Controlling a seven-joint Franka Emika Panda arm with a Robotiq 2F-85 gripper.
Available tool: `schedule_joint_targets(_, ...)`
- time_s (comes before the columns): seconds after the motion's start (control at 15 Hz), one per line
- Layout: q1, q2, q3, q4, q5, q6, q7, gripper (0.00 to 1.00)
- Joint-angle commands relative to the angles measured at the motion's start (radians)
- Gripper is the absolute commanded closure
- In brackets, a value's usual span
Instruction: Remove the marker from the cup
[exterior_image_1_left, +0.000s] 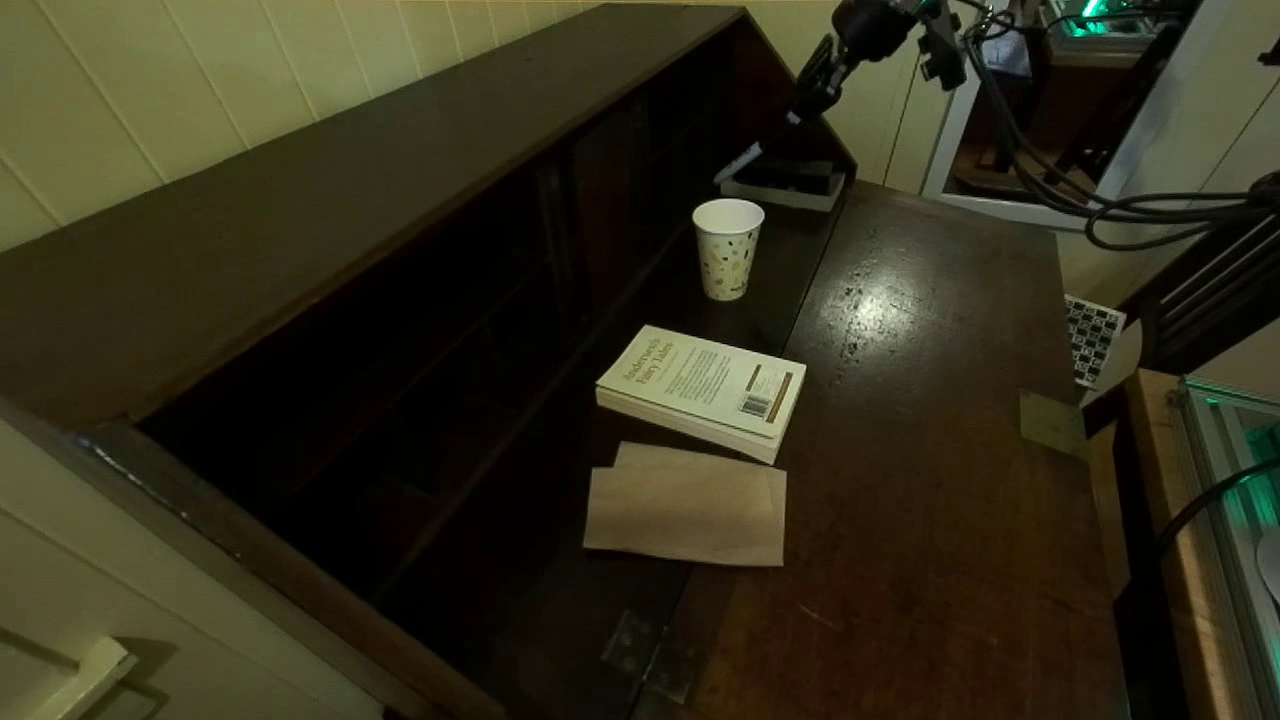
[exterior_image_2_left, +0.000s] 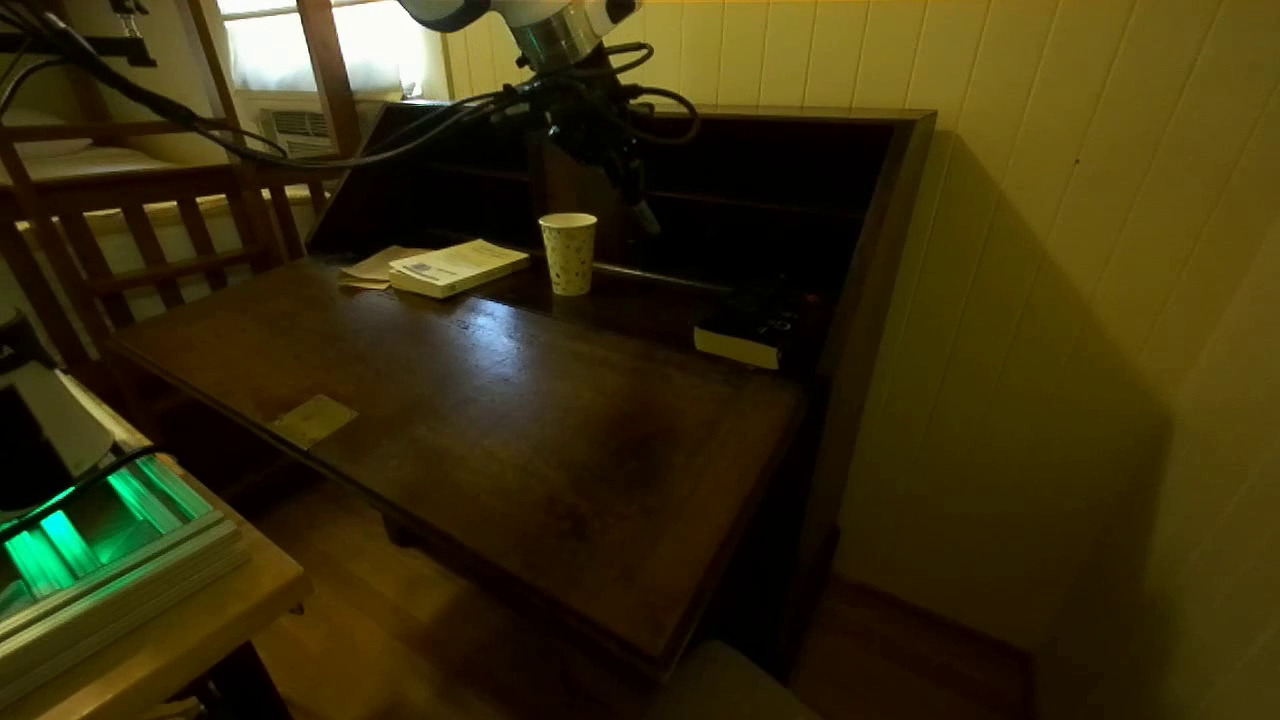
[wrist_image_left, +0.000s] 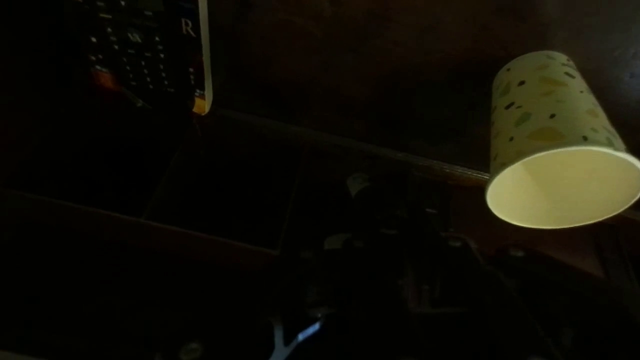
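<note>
the dark wood surface (exterior_image_1_left: 920, 560) runs away from the foreground, shining where light catches it. nearest on it, in an exterior view, lies brown paper (exterior_image_1_left: 690, 515), just beside a pale book (exterior_image_1_left: 700, 385) that is lying flat. further back stands the speckled cup (exterior_image_1_left: 728, 255), upright. deeper still, the pincer (exterior_image_1_left: 800, 111) hangs above the surface, closed down to the width of the marker (exterior_image_1_left: 740, 163), which it holds; the marker slants downward out of the grip, outside the cup and apart from it. in an exterior view a thick dark book (exterior_image_2_left: 737, 346) rests near the surface's end. behind come the shelf unit (exterior_image_1_left: 400, 130), the pale panelled wall (exterior_image_2_left: 1050, 200) and a bright window (exterior_image_2_left: 310, 55).
</note>
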Motion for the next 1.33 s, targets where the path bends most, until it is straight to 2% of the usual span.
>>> schedule_joint_targets(0.0,-0.031,0.085,0.024,0.073,0.110,-0.001,-0.161,0.94)
schedule_joint_targets(0.73,-0.079,0.258,0.093,0.215,0.432,0.016,-0.546,0.94)
schedule_joint_targets(1.27,-0.086,0.333,0.095,0.277,0.578,0.005,-0.714,0.94)
